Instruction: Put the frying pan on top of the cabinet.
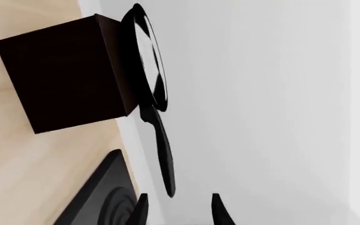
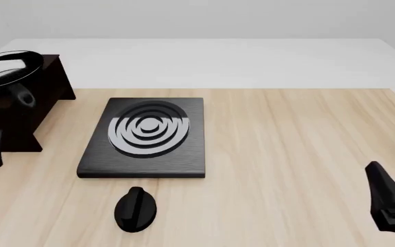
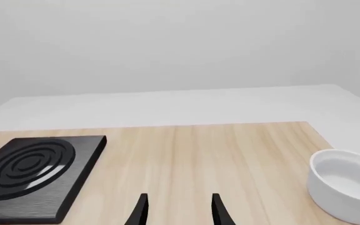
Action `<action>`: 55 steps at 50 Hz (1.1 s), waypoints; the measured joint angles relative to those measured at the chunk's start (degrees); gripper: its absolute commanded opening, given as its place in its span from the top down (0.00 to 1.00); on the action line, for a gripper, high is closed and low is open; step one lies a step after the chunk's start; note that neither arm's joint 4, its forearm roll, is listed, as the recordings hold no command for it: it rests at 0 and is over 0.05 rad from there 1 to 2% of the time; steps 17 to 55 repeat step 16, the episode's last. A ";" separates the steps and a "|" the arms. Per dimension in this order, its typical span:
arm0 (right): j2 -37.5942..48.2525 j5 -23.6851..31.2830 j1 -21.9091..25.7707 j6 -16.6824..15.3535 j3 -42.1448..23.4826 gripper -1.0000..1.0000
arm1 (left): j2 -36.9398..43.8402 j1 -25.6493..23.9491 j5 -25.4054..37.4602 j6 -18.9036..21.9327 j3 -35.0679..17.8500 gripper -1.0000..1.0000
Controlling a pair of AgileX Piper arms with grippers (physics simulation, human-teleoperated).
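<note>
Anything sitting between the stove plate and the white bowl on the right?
No. In the right wrist view, only bare wooden table lies between the stove plate and the white bowl. The front view agrees, though the bowl barely shows there.

Light wood table with a pale grey far strip. Directly on it: the cabinet at the far left — dark, box-like, flat top; a flat black square plate with silver rings near the middle, just right of the cabinet but apart from it; a small black oval knob on the near side of the plate, not touching it; a white bowl at the right edge, well apart from the plate.
</note>
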 measured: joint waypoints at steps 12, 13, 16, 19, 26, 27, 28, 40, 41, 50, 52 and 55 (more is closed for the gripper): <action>-1.99 1.84 -0.33 0.36 -0.45 0.00 | -16.13 -0.96 13.58 3.07 1.31 0.00; -2.19 2.03 -0.37 0.39 -0.50 0.00 | -17.53 -1.11 14.94 3.43 1.26 0.00; -2.73 2.57 -0.48 0.51 -0.67 0.00 | -21.48 -1.60 18.83 4.46 1.12 0.00; -2.73 2.57 -0.48 0.51 -0.67 0.00 | -21.48 -1.60 18.83 4.46 1.12 0.00; -2.73 2.57 -0.48 0.51 -0.67 0.00 | -21.48 -1.60 18.83 4.46 1.12 0.00; -2.73 2.57 -0.48 0.51 -0.67 0.00 | -21.48 -1.60 18.83 4.46 1.12 0.00; -2.73 2.57 -0.48 0.51 -0.67 0.00 | -21.48 -1.60 18.83 4.46 1.12 0.00; -2.73 2.57 -0.48 0.51 -0.67 0.00 | -21.48 -1.60 18.83 4.46 1.12 0.00; -2.73 2.57 -0.48 0.51 -0.67 0.00 | -21.48 -1.60 18.83 4.46 1.12 0.00; -2.73 2.57 -0.48 0.51 -0.67 0.00 | -21.48 -1.60 18.83 4.46 1.12 0.00; -2.73 2.57 -0.48 0.51 -0.67 0.00 | -21.48 -1.60 18.83 4.46 1.12 0.00; -2.73 2.57 -0.48 0.51 -0.67 0.00 | -21.48 -1.60 18.83 4.46 1.12 0.00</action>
